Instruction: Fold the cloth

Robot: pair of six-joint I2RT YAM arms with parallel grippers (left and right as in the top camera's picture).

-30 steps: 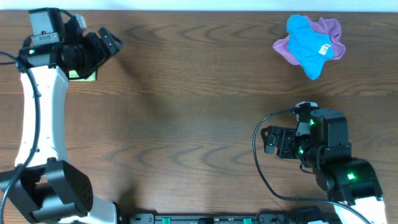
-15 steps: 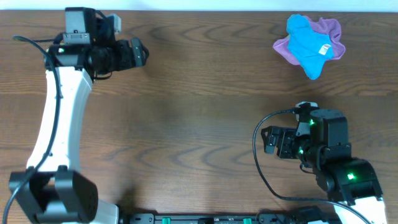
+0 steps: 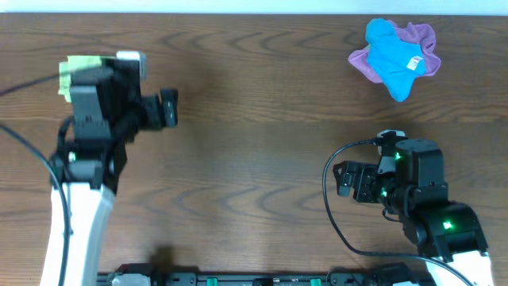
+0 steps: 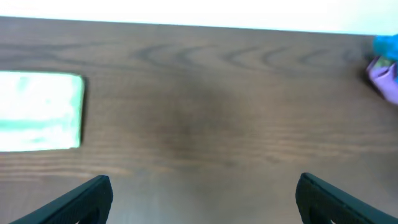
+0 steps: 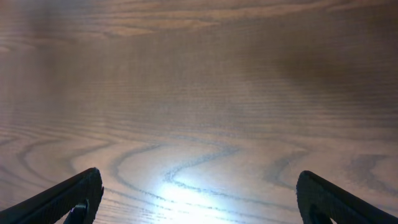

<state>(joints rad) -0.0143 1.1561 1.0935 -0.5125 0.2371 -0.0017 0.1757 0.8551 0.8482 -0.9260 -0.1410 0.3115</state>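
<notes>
Lime yellow-green square microfibre cloth point(image 3: 73, 67) sat at 10 o'clock on the counter point(image 3: 254, 135), mostly hidden behind the left arm in the overhead view. Left wrist view showed it as a compact flat rectangle with straight edges and square corners, washed out to pale green. Read that as already folded; layer count not visible. My call: fold done or near enough, and what was left, if anything, was a tidy-up.

Left fingers point(image 4: 78, 200) were spread wide with nothing in them, clear of the cloth and facing 3 o'clock over bare counter. Right fingers point(image 5: 68, 196) were likewise wide apart and empty, at 4 o'clock, well apart from the cloth.

Counter was dark brown wood-grain: hard, smooth, some glare in the right wrist view.

Bright blue cloth with a white tag point(image 3: 390, 49) lay crumpled on a purple cloth point(image 3: 425, 36) at 1 o'clock. Soft lumpy pile, neither arm near it, not part of this job.
</notes>
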